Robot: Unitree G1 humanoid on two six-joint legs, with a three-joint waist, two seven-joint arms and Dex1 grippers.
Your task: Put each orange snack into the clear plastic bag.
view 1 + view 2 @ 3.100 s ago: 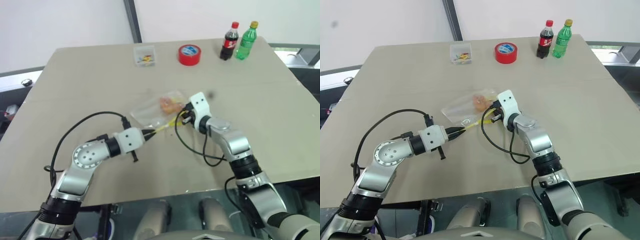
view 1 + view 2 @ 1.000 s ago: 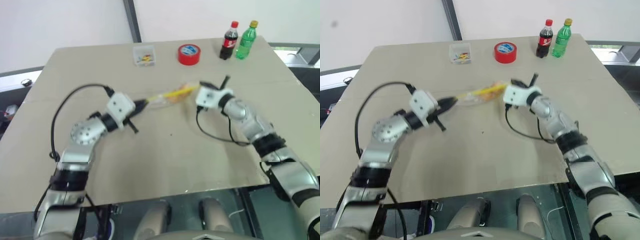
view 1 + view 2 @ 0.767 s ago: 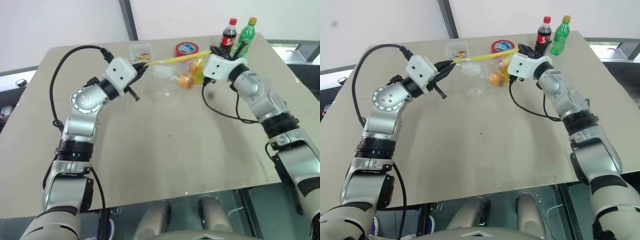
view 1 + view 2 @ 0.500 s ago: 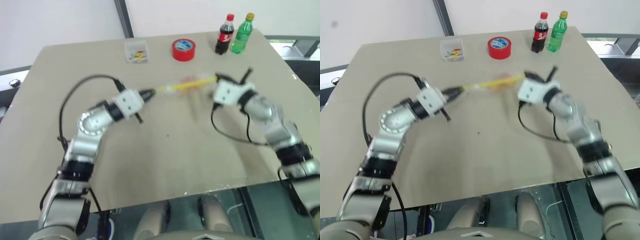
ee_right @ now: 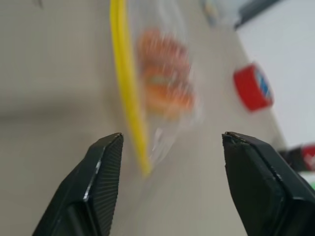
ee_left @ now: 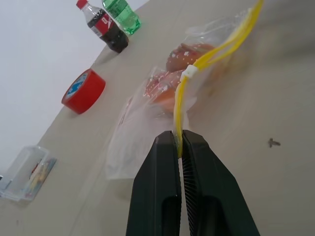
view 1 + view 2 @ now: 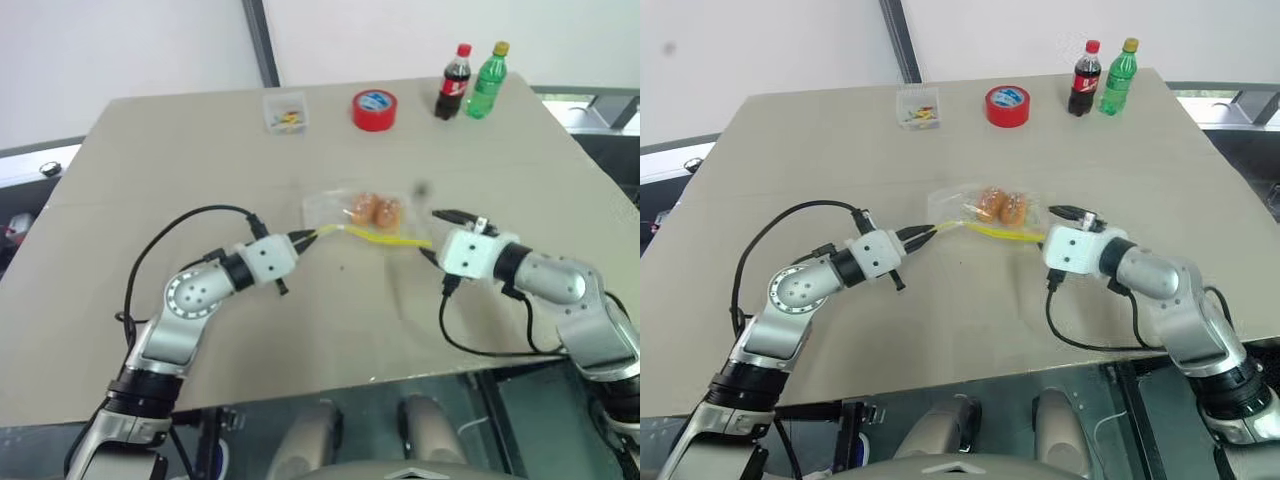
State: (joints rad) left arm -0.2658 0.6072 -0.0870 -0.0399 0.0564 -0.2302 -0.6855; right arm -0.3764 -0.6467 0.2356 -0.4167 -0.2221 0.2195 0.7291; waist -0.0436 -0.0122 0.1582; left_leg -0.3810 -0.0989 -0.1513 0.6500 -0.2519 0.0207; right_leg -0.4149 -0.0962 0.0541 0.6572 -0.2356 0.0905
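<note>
Snacks (image 7: 374, 208) lie bagged beyond both fingers; left fingers (image 6: 179, 147) pinch the bag (image 7: 345, 212) strip, right fingers (image 5: 104, 173) spread.

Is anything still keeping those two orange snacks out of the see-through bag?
Nothing visible does: both orange snacks already sit inside the clear plastic bag on the table, and the left gripper pinches its yellow mouth strip.

Clear plastic bag (image 7: 345, 215) lies flat on the surface, crinkled, yellow strip (image 7: 375, 238) along its mouth trailing toward 4 o'clock. Both orange snacks (image 7: 372, 208) sit inside, side by side, touching, toward the bag's 3 o'clock end.
</note>
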